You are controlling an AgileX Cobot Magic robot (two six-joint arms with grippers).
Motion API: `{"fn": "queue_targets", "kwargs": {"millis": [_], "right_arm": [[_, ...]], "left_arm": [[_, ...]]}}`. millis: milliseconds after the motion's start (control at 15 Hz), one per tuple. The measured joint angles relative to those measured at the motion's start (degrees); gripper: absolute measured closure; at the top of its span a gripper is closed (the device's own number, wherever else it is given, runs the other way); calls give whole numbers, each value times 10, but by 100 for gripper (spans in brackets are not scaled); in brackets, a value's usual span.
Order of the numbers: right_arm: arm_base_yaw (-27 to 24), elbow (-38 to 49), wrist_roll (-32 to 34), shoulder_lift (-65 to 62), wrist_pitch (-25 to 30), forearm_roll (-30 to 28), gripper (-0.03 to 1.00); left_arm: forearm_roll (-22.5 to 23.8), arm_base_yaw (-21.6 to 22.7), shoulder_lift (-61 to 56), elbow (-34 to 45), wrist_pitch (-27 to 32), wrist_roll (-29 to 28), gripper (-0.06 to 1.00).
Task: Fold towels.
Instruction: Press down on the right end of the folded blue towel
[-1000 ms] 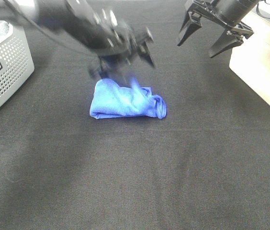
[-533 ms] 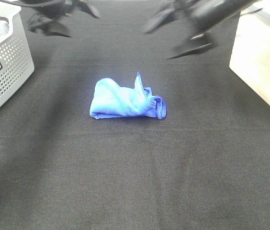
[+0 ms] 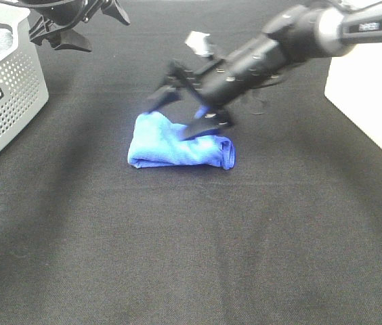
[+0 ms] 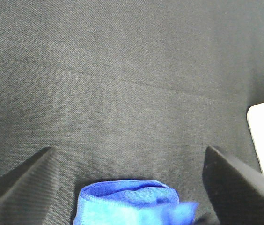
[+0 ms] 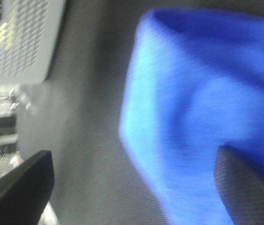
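The blue towel (image 3: 177, 143) lies in a bunched-up heap in the middle of the black table (image 3: 191, 257). The right gripper (image 3: 181, 112) has reached across and sits right over the top of the towel with its two fingers spread wide. One finger looks to be on the towel, but nothing is pinched between them. In the right wrist view the towel (image 5: 202, 122) fills most of the space between the fingers. The left gripper (image 3: 76, 27) is well away at the far left, open too, and holds nothing. A grey basket (image 3: 8, 88) with little holes stands at the left edge, and light-coloured cloths lie inside it. A white box (image 3: 370, 101) stands at the right edge.
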Motion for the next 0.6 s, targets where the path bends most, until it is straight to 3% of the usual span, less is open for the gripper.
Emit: {"fn": "queue_targets", "kwargs": {"millis": [200,333,600], "right_arm": [[-32,0,10,0,-3,-36,10],[-49,0,49,2,-7,-126,10],[-49,1,70,-17,4,-188,10]], "left_arm": [[0,0,0,0,0,0,15],[0,0,0,0,4,0,15],[28,0,-15,0,45,9,15]]}}
